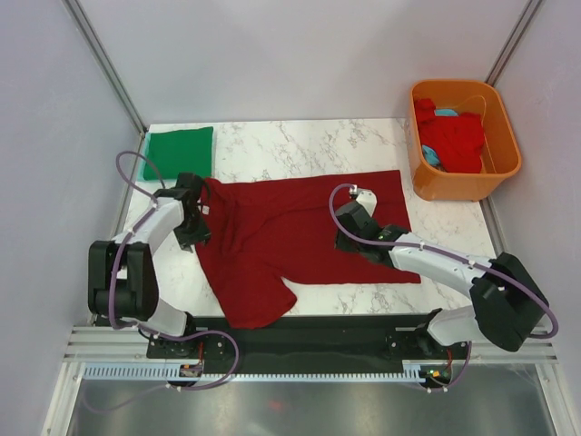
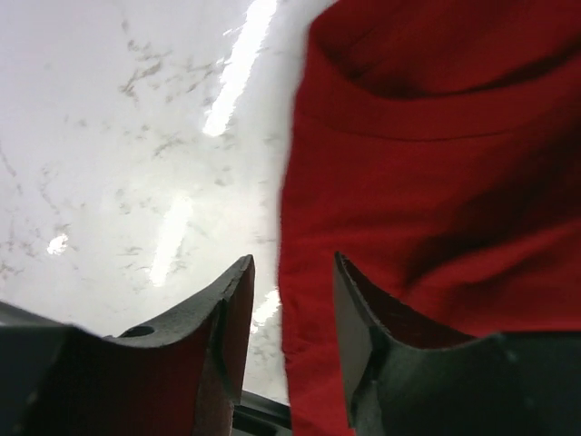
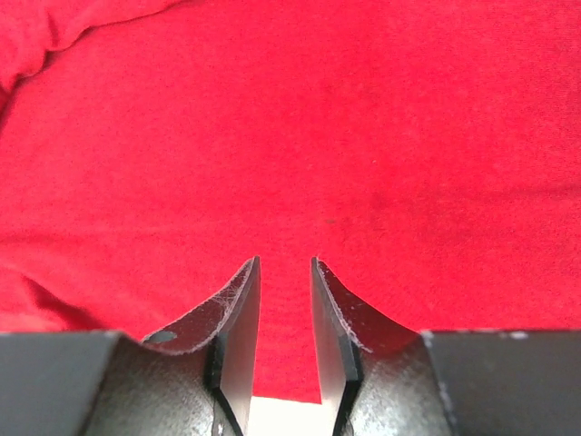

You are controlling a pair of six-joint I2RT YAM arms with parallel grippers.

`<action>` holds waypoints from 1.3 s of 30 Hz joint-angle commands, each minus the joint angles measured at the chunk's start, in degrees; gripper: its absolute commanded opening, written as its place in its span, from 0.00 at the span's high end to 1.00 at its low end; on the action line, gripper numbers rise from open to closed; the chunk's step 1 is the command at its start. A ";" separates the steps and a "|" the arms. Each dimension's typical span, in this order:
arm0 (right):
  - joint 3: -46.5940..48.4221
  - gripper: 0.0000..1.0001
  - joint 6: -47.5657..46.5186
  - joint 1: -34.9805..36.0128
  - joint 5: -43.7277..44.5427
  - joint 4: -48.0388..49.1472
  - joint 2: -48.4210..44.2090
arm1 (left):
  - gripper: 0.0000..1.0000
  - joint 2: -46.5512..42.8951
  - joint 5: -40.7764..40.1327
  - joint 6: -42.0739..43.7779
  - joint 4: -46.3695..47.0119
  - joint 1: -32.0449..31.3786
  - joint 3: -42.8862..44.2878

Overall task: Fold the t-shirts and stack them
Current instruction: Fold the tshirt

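Maroon t-shirt (image 1: 300, 232) is lying spread out mid-desk (image 1: 300, 145), both my tools are down at it

My left tool (image 2: 292, 263) is straddling the shirt's left edge, gap narrow. My right tool (image 3: 285, 263) is sitting over the cloth toward its right side, narrowly parted too. A folded green t-shirt (image 1: 178, 152) is lying in the far-left corner. A red t-shirt (image 1: 454, 136) and a light blue one (image 1: 445, 113) are bunching in the orange tub (image 1: 463, 186) far right.

Dark maroon t-shirt (image 1: 290, 218); bright green t-shirt (image 1: 178, 153); brighter red t-shirt (image 1: 454, 141) and light blue t-shirt (image 1: 432, 157); orange tub (image 1: 463, 187); desk (image 1: 300, 150) white marble, grey veins.
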 commanded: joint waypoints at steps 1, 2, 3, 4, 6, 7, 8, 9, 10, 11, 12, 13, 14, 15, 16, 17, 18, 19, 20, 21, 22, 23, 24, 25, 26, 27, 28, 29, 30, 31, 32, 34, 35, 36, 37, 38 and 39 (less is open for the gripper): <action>1.78 0.63 -0.35 -0.36 1.23 0.56 1.30 | 0.52 -5.57 9.27 5.39 1.12 0.16 6.66; 2.48 0.63 -0.70 -0.36 0.71 0.92 1.91 | 0.52 -6.02 13.57 6.64 2.62 0.16 7.28; 3.88 0.63 -0.70 -0.45 0.09 1.44 2.53 | 0.49 -6.20 20.06 7.35 3.95 0.16 8.24; 4.85 0.63 -0.70 -0.36 -1.31 2.40 4.45 | 0.47 -6.03 21.77 8.14 6.31 0.16 8.68; 7.65 0.62 -0.44 -0.18 -2.54 3.20 7.70 | 0.46 -4.72 24.24 8.58 8.60 0.16 9.65; 8.80 0.62 -0.35 -0.18 -2.90 3.46 8.85 | 0.46 -3.67 24.34 8.76 9.40 0.16 9.92; 9.86 0.62 -0.35 -0.10 -3.42 3.47 9.91 | 0.46 -0.87 24.60 8.94 11.15 0.25 10.35; 11.78 0.62 -0.35 0.17 -3.60 3.55 10.79 | 0.47 0.55 25.74 9.29 12.12 0.08 11.23; 12.50 0.62 -0.27 0.26 -3.61 3.38 11.84 | 0.47 1.96 26.27 10.16 12.83 0.08 11.59; 13.20 0.62 -0.18 0.26 -3.52 3.55 12.11 | 0.48 5.19 26.80 10.69 14.14 0.08 12.72; 13.47 0.62 0.00 0.26 -3.52 3.47 12.55 | 0.48 6.53 26.98 11.22 14.59 -0.27 13.43; 13.65 0.62 0.09 0.26 -3.26 3.90 12.64 | 0.48 7.93 26.98 12.09 15.20 -0.45 14.04; 14.00 0.62 0.17 0.34 -3.08 3.99 12.82 | 0.48 10.30 26.89 12.45 15.99 -0.63 15.79; 14.18 0.62 0.09 0.34 -2.99 4.08 13.17 | 0.48 11.71 27.24 13.15 16.26 -0.98 16.68; 14.61 0.62 -0.09 0.34 -2.73 4.17 13.43 | 0.47 12.68 27.33 13.42 16.44 -1.24 18.51; 14.88 0.62 0.00 0.34 -2.81 4.26 13.78 | 0.47 14.52 27.07 13.60 16.44 -1.42 19.49; 15.14 0.62 0.00 0.34 -2.64 4.26 14.48 | 0.47 15.23 26.89 13.95 16.44 -2.03 20.37; 15.41 0.62 0.00 0.26 -2.64 4.17 14.75 | 0.47 15.85 26.89 14.12 16.53 -2.21 21.07; 15.84 0.62 0.00 0.34 -2.73 4.17 15.19 | 0.47 16.47 26.63 14.30 16.44 -2.30 22.21; 16.02 0.62 0.00 0.34 -2.99 4.17 15.71 | 0.47 17.26 25.93 14.47 16.35 -2.47 22.49; 16.28 0.62 0.09 0.34 -3.08 4.26 15.89 | 0.47 17.61 25.57 14.56 16.44 -2.47 22.58; 16.55 0.62 0.00 0.34 -3.08 4.17 16.07 | 0.49 17.70 24.35 14.56 16.44 -2.39 22.49; 16.72 0.62 0.00 0.34 -3.25 4.17 16.42 | 0.51 17.79 23.56 14.74 16.35 -2.39 22.31; 16.81 0.62 -0.09 0.34 -3.25 4.17 16.51 | 0.56 17.62 23.03 14.74 16.35 -2.47 21.96; 17.08 0.62 -0.26 0.34 -3.25 4.17 16.51 | 0.70 17.53 22.33 14.83 16.26 -2.39 21.35; 17.16 0.62 -0.35 0.34 -3.25 4.26 16.68 | 0.78 17.35 20.84 14.57 16.09 -2.39 21.00; 17.17 0.62 -0.44 0.34 -3.25 4.17 16.60 | 0.84 16.57 20.13 14.22 16.09 -2.21 20.47; 17.34 0.62 -0.53 0.34 -3.25 4.17 16.51 | 0.92 16.04 18.82 13.86 16.00 -1.95 19.42; 17.34 0.62 -0.62 0.34 -3.34 4.17 16.42 | 0.95 15.60 18.37 12.47 15.91 -1.51 18.80; 17.25 0.62 -0.70 0.26 -3.43 4.26 16.33 | 0.98 15.07 18.28 11.76 15.82 -1.16 18.19; 17.08 0.62 -0.62 0.34 -3.60 4.26 16.33 | 0.98 14.20 18.36 11.14 15.91 -0.46 17.14; 16.73 0.62 -0.71 0.34 -3.78 4.35 16.07 | 0.98 13.23 17.58 9.73 15.82 0.51 16.17; 16.55 0.62 -0.79 0.34 -3.87 4.35 15.98 | 0.98 13.05 17.49 9.29 15.82 0.78 15.81; 16.46 0.62 -0.79 0.26 -3.96 4.52 15.98 | 0.98 12.70 17.14 8.42 15.74 0.95 15.63; 16.29 0.62 -0.79 0.34 -4.04 4.61 15.89 | 0.98 12.34 16.79 8.06 15.65 1.22 15.37; 15.94 0.62 -0.79 0.26 -4.31 4.61 15.63 | 0.98 11.65 16.00 7.54 15.47 1.65 14.93; 15.67 0.62 -0.88 0.34 -4.22 4.78 15.46 | 0.98 11.38 15.64 6.49 15.30 1.92 14.67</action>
